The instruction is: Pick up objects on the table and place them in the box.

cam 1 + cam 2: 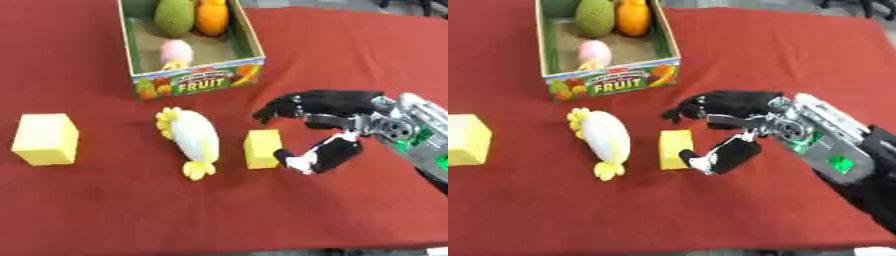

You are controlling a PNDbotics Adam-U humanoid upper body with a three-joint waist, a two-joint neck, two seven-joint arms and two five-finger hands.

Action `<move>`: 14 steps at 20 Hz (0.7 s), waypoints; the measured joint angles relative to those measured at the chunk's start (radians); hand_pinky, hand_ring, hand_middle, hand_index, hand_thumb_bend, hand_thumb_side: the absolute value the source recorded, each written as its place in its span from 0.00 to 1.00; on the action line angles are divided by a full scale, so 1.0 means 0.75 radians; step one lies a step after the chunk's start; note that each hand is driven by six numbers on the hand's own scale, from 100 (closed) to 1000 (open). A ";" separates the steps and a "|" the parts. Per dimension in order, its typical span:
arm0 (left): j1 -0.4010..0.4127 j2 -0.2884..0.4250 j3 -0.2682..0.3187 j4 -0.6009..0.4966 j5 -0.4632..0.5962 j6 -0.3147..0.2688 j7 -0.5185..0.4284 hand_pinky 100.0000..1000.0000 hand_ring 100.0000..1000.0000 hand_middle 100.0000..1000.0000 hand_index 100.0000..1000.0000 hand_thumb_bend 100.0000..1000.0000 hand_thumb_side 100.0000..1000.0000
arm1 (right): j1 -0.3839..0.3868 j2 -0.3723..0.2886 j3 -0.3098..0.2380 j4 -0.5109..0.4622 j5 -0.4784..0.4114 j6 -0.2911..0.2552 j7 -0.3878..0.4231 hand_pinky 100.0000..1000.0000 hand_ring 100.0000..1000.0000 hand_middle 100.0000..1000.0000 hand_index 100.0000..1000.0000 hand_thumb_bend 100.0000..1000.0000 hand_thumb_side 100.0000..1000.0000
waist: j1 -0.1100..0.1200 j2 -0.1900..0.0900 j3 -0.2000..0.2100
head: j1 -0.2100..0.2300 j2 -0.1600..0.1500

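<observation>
A small yellow block lies on the red table, right of a white and yellow plush toy. My right hand reaches in from the right, open around the block: its fingers arch above the block's far side and the thumb is near its right face. A larger yellow block sits at the far left. The cardboard fruit box stands at the back and holds a green fruit, an orange fruit and a pink and yellow toy. My left hand is out of sight.
The red cloth covers the whole table, with its front edge near the bottom of the view. My right forearm crosses the right side of the table.
</observation>
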 measured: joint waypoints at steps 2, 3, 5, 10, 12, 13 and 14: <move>0.000 0.000 0.000 0.000 0.000 -0.001 -0.002 0.76 0.81 0.77 0.88 0.01 0.78 | 0.000 0.009 0.006 0.000 0.012 0.015 0.007 1.00 0.97 0.81 1.00 0.03 0.55 | 0.000 0.000 0.000 | 0.000 0.000; 0.000 0.000 0.000 0.000 0.000 0.000 -0.003 0.76 0.81 0.77 0.88 0.01 0.78 | 0.000 0.013 0.009 0.000 0.017 0.021 0.012 1.00 0.97 0.80 1.00 0.04 0.53 | 0.000 0.000 0.001 | 0.000 0.000; 0.000 -0.003 0.000 0.000 0.000 0.001 -0.005 0.76 0.81 0.77 0.88 0.01 0.78 | 0.000 0.024 0.015 0.001 0.026 0.032 0.018 1.00 0.97 0.80 1.00 0.06 0.42 | 0.000 0.000 0.001 | 0.000 0.000; 0.000 -0.011 -0.001 0.000 0.001 0.002 -0.009 0.76 0.81 0.77 0.88 0.01 0.78 | -0.011 0.052 0.016 0.019 0.031 0.054 0.020 1.00 0.97 0.80 1.00 0.05 0.39 | 0.000 0.000 0.001 | -0.001 0.000; 0.000 -0.011 -0.001 0.000 0.001 0.002 -0.010 0.76 0.81 0.77 0.88 0.01 0.78 | -0.013 0.062 0.022 0.029 0.031 0.059 0.022 1.00 0.97 0.80 1.00 0.06 0.39 | 0.000 0.000 0.001 | -0.001 0.000; 0.000 -0.011 -0.001 0.000 0.001 0.002 -0.010 0.76 0.81 0.77 0.88 0.01 0.78 | -0.014 0.068 0.024 0.035 0.033 0.060 0.023 1.00 0.97 0.79 1.00 0.06 0.40 | 0.000 0.000 0.001 | -0.001 0.000; 0.000 -0.011 -0.002 0.000 0.002 0.002 -0.011 0.76 0.81 0.77 0.88 0.01 0.78 | -0.017 0.071 0.025 0.041 0.035 0.061 0.023 1.00 0.97 0.79 0.99 0.07 0.40 | 0.000 0.000 0.001 | -0.001 0.000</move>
